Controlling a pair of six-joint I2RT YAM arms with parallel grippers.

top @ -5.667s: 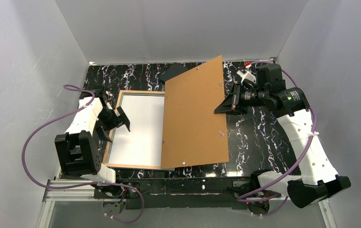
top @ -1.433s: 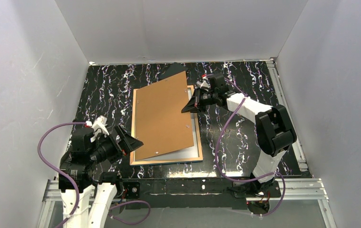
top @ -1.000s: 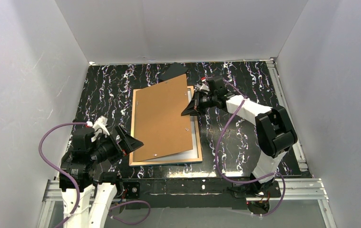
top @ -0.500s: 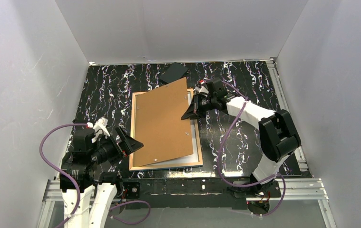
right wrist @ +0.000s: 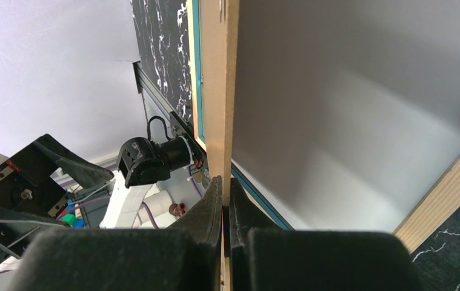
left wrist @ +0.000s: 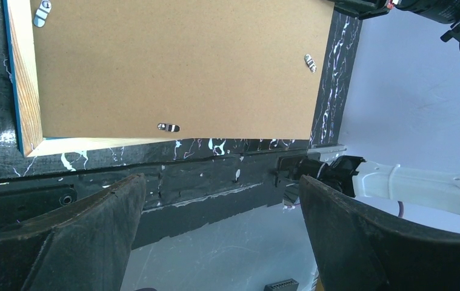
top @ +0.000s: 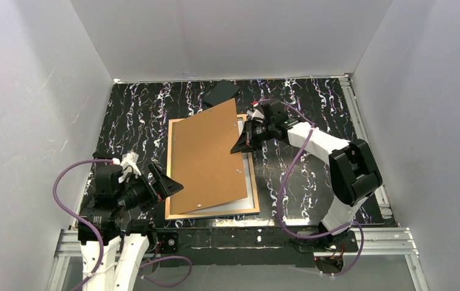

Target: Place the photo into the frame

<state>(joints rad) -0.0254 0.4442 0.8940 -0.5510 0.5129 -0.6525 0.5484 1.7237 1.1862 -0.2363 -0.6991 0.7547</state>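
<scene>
While the left tool (top: 165,183) hangs released near the left front corner, the thin rectangular frame (top: 212,214) of tan wood lies flat on the black marbled counter (top: 136,115). The photo (right wrist: 348,109) lies inside it, white back up. The plain brown backing board (top: 206,157) rests crooked and tilted over both, its right edge clenched by the right tool (top: 239,145). I judge the photo placed; the board is not yet seated.
</scene>
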